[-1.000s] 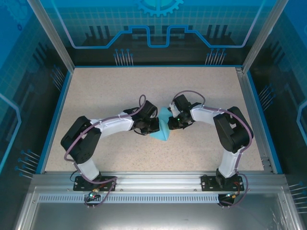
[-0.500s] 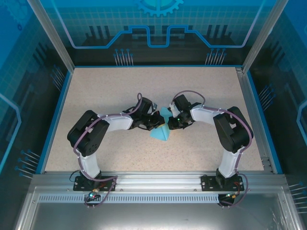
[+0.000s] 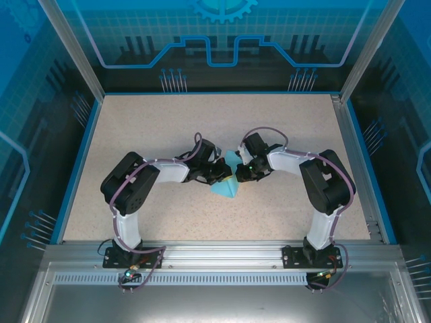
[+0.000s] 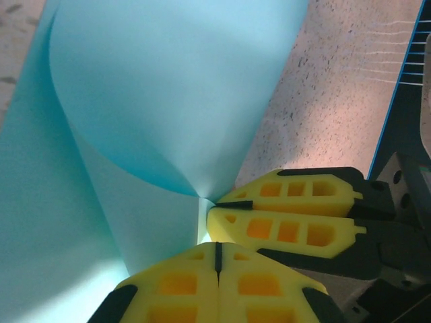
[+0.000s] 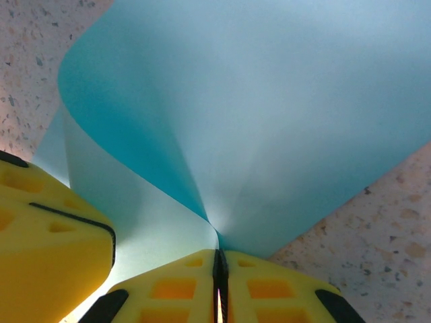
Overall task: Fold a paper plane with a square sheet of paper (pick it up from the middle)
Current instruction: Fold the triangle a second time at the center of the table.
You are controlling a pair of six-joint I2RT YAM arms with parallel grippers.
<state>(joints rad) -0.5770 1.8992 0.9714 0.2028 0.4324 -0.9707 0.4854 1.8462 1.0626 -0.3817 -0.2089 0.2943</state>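
Speckled beige desk [image 3: 135,134], blue-rimmed. On it, two arms bent inward, left arm [image 3: 145,182] and right arm [image 3: 316,178], wrists meeting near the desk's middle. Between the wrists, the square sheet of paper [image 3: 228,186]: light blue, low over the desk, curled into a loose cone-like fold rather than lying flat, one corner pointing toward the near edge. From the left wrist, left fingers [image 4: 225,262] pressed together with no gap, tips right at the narrow point of the curl; whether the sheet sits between them, impossible to tell. Just beside them, right fingers [image 5: 227,266] closed on the sheet's pinched fold, paper entering their seam and fanning out wide beyond.
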